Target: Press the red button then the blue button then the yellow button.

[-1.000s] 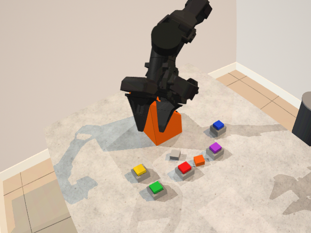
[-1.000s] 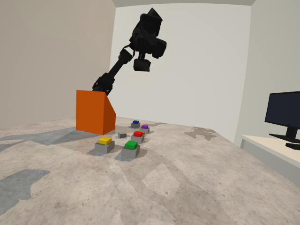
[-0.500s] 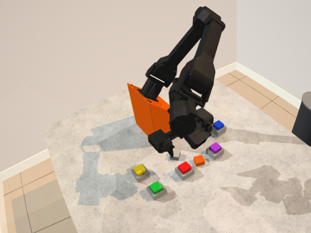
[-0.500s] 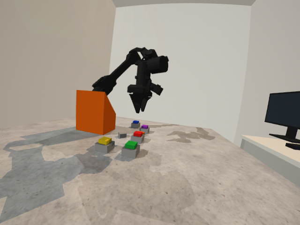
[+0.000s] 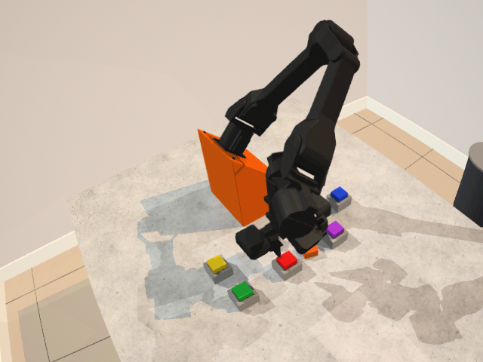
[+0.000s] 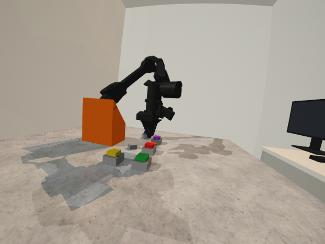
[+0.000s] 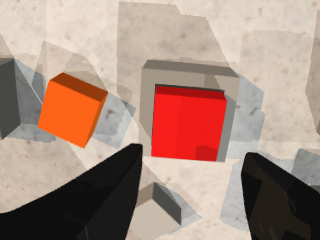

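The red button (image 5: pixel 286 259) (image 6: pixel 149 145) (image 7: pixel 188 122) sits on its grey base in the middle of the group. My gripper (image 5: pixel 278 251) (image 6: pixel 149 136) (image 7: pixel 194 159) hangs just above it, pointing down. Its fingers stand partly apart with nothing between them. The blue button (image 5: pixel 339 193) is at the far right, mostly hidden behind the gripper in the exterior view. The yellow button (image 5: pixel 216 263) (image 6: pixel 113 152) is to the left of the red one.
A green button (image 5: pixel 242 290) (image 6: pixel 141 156) and a purple button (image 5: pixel 334 228) (image 6: pixel 156 137) flank the group. A small orange block (image 5: pixel 311 252) (image 7: pixel 72 110) lies close to the red button. A grey block (image 6: pixel 132 146) (image 7: pixel 156 210) lies under the gripper. The orange arm base (image 5: pixel 230 182) (image 6: pixel 99 120) stands behind.
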`<state>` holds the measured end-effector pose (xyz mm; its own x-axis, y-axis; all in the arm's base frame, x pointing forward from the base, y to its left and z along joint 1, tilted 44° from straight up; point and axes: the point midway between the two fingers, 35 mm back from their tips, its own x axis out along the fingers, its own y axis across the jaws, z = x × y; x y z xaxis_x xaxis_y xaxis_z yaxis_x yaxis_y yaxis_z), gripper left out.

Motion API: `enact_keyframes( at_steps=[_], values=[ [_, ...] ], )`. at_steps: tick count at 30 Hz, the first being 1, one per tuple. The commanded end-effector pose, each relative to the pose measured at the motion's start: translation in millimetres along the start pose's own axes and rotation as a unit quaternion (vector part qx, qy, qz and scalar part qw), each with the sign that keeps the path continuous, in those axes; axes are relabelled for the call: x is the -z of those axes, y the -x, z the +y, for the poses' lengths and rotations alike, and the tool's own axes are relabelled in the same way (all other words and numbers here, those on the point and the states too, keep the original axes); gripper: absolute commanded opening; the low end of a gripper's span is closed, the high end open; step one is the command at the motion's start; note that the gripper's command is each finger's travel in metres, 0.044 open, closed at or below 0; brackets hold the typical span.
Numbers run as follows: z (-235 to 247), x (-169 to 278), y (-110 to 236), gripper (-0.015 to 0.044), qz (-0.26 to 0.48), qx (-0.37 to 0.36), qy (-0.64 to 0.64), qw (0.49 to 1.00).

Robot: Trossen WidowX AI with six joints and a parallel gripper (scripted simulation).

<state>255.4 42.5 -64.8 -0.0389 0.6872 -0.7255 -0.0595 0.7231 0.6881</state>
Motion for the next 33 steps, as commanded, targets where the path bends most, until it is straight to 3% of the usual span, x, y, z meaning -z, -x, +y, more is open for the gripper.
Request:
enact_keyframes(
  at_steps=[1, 33],
  values=[
    [1, 2, -3, 0.002, 0.002, -0.002, -0.003, 1.0],
    [1, 2, -38, 0.002, 0.002, -0.003, -0.003, 1.0]
  ],
)
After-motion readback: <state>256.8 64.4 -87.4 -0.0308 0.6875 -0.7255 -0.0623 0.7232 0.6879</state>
